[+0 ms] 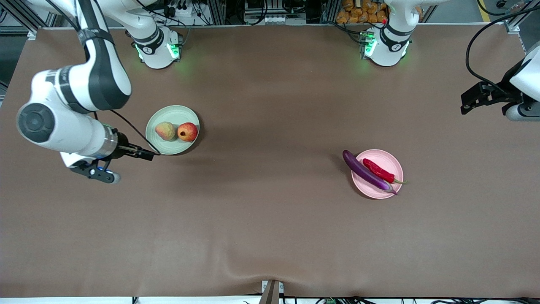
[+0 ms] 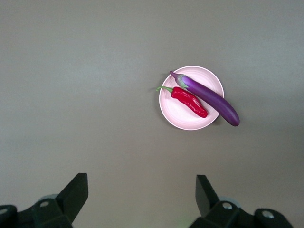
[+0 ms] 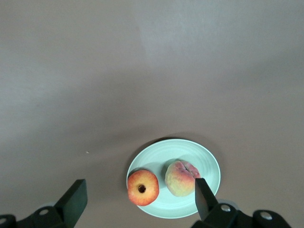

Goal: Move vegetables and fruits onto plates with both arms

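Eggplant (image 1: 365,170) overhangs pink plate (image 1: 390,191); left tool (image 2: 141,190), right tool (image 3: 137,192) wide open, empty.

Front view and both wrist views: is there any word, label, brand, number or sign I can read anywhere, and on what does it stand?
No readable text in any view.
Right arm's base: a small dark mark on the white collar, too small to read.
Left arm's base: a like mark, too small to read.
Green plate, pink plate, the fruits and vegetables, table: no print.
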